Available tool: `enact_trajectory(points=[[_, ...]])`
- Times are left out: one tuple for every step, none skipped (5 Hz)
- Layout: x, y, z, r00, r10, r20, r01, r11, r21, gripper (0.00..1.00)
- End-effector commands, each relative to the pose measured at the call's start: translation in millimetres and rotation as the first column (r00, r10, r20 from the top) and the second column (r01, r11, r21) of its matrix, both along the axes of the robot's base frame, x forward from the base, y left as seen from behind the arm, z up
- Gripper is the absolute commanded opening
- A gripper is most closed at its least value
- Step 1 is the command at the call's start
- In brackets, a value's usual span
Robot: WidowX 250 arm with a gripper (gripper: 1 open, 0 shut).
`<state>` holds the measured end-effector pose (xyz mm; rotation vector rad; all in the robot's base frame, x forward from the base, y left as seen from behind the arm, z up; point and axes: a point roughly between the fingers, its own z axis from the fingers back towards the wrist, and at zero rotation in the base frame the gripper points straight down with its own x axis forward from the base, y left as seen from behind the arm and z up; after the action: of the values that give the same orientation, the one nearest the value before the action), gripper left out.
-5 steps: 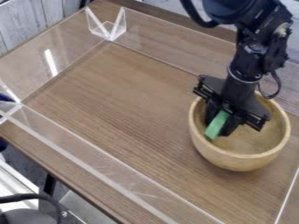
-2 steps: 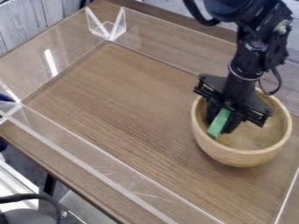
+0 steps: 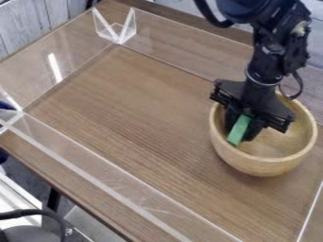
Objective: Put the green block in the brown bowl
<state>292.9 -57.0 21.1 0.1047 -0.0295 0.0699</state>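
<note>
The brown bowl (image 3: 267, 157), round and light tan, sits on the wooden table at the right. My gripper (image 3: 244, 129) hangs over the bowl's left half on a black arm that comes down from the top right. Its fingers are shut on the green block (image 3: 237, 131), a short green bar held nearly upright. The bar's lower end reaches down inside the bowl; I cannot tell whether it touches the bowl's floor.
Low clear acrylic walls (image 3: 76, 142) run around the wooden tabletop (image 3: 127, 113), with a clear bracket (image 3: 116, 28) at the back corner. The table's front edge drops off at the lower left.
The bowl has shifted slightly to the right and up in the picture. The gripper, still shut on the green block, has barely moved.
</note>
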Motion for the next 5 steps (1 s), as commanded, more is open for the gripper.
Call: enact_trajectory(points=[[-14.7,12,-26.9,0.996,0.017,-0.089,-0.018,1.000,-0.005,0.00],[-17.0,13,-28.5,0.995,0.018,-0.101,-0.020,0.999,-0.025,0.00],[-21.3,12,-28.1,0.992,0.028,-0.127,-0.030,0.999,-0.018,0.00],[-25.5,12,-27.6,0.988,0.038,-0.153,-0.040,0.999,-0.011,0.00],[-19.3,11,-27.7,0.989,0.027,-0.147,-0.029,0.999,-0.015,0.00]])
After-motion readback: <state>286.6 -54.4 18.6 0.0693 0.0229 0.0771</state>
